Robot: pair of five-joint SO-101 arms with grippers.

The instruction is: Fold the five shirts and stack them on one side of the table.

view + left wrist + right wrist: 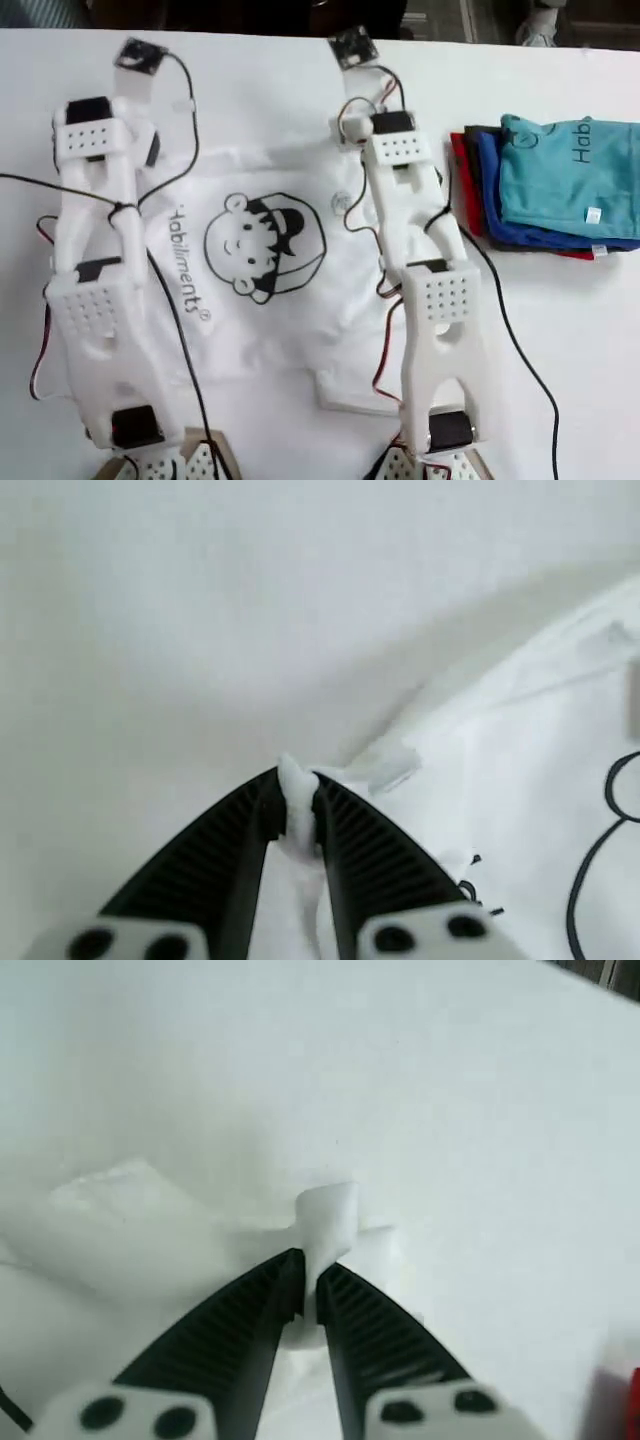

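A white shirt [265, 250] with a cartoon face print lies spread on the table between the two arms. My left gripper [298, 792] is shut on a pinch of the white shirt's edge [296, 778], close to the table at the shirt's far left corner. At the shirt's far right corner, my right gripper [312, 1272] is likewise shut on a fold of the white fabric [328, 1210]. A stack of folded shirts [560, 185] sits at the right side of the table, teal on top over blue [495, 190] and red [461, 170].
The white table [570, 340] has bare room in front of the stack on the right and along the far edge. Cables run from both arms across the shirt. The arm bases stand at the near edge.
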